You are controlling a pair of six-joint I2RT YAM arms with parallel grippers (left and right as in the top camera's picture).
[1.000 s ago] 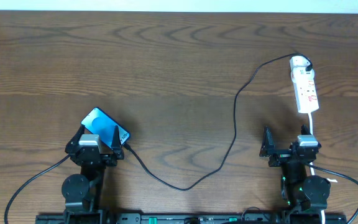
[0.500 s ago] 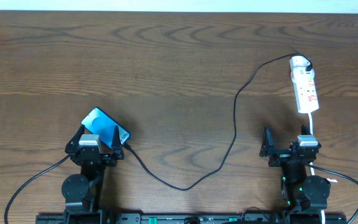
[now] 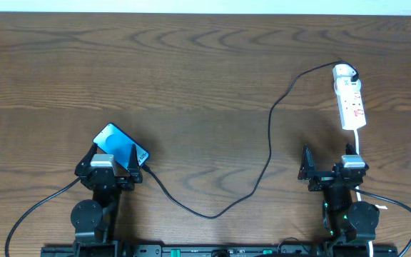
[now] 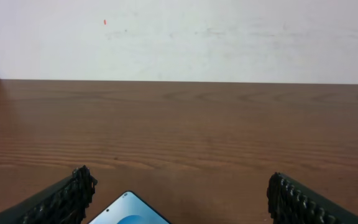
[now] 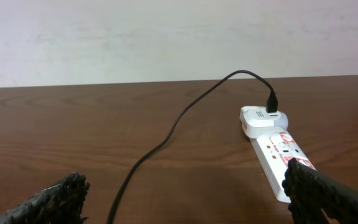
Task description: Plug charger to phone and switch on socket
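The phone [image 3: 118, 143] lies flat on the wooden table, blue screen up, well below the spread fingers of my open left gripper [image 3: 110, 160]. In the left wrist view its corner [image 4: 129, 213] shows low between the fingers [image 4: 64, 200], untouched. The charger's black cable [image 3: 270, 128] runs from the adapter [image 3: 344, 71] on the socket [image 3: 351, 100] in a long curve to the phone's near right corner [image 3: 146, 168]; I cannot tell whether its tip is in the phone. My right gripper [image 3: 328, 164] is open and empty, just short of the socket [image 5: 277, 158]. The cable [image 5: 166, 138] runs ahead of it.
The socket's white cord [image 3: 358, 146] runs down past my right gripper's right side. The cable's loop [image 3: 212, 213] lies near the table's front edge between the arms. A pale wall [image 4: 179, 37] stands behind the table's far edge.
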